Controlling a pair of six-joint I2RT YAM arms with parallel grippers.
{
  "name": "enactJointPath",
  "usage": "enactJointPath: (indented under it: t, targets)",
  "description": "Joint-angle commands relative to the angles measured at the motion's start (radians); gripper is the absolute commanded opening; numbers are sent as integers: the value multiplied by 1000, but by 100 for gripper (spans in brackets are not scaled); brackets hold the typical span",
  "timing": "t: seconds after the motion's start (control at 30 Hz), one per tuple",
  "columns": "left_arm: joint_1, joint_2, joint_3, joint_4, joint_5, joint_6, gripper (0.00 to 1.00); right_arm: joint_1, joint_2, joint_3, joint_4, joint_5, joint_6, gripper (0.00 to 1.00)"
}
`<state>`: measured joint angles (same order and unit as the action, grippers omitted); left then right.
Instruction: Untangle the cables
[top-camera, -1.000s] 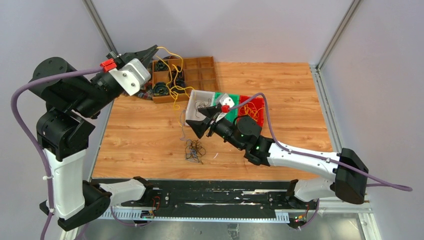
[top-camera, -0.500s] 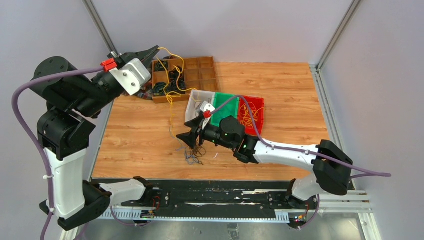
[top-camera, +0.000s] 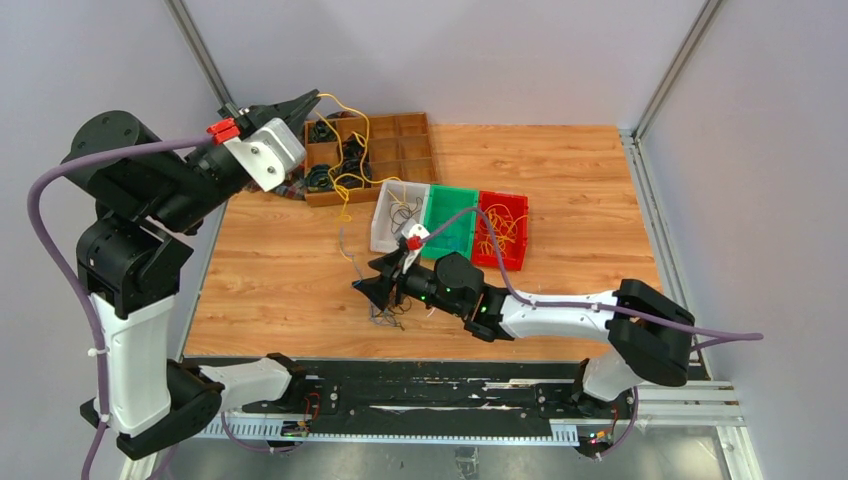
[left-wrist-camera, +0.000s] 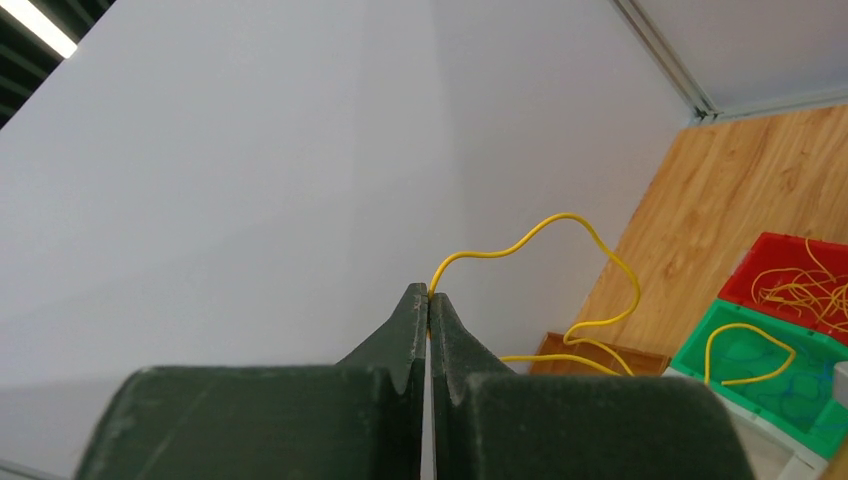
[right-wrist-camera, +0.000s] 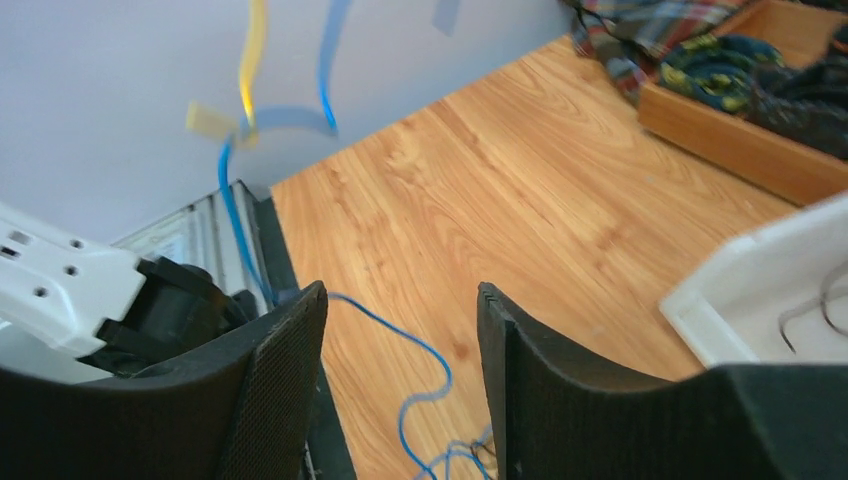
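While the left gripper (top-camera: 306, 102) is pinching a yellow cable (left-wrist-camera: 560, 215) at 11 o'clock, the open right gripper (right-wrist-camera: 400, 298) is hovering by the floppy tangle (top-camera: 388, 312) at 6 o'clock, its blue strand (right-wrist-camera: 430, 350) probably being the easiest grab.

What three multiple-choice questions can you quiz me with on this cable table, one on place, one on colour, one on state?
1. Where in the bin row is the red bin? A right end; B middle; C left end.
2. What colour is the cable the left tool grips? A blue; B yellow; C black.
3. How is the right tool? A shut empty; B shut on a cable; C open.
A, it sits right of the green bin; B, a yellow cable runs from its closed tips; C, its fingers stand apart.
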<state>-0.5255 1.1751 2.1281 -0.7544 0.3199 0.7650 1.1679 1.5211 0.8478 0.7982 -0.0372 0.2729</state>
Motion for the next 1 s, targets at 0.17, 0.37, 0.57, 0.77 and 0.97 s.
enactJointPath:
  t: [0.17,0.37,0.57,0.77,0.97]
  targets:
    - [-5,-2,4,31,-4,17,0,13,-169,-122,44,174,-31,60]
    - [-5,-1,1,31,3,12,0,13,-231,-135,14,97,-39,62]
    - [-5,10,12,31,12,0,0,13,-185,-66,1,45,-54,62]
    - [-5,6,8,32,9,4,0,13,-106,16,8,-5,-45,62]
    - [-5,1,7,32,10,4,0,13,-46,78,-28,56,-67,33]
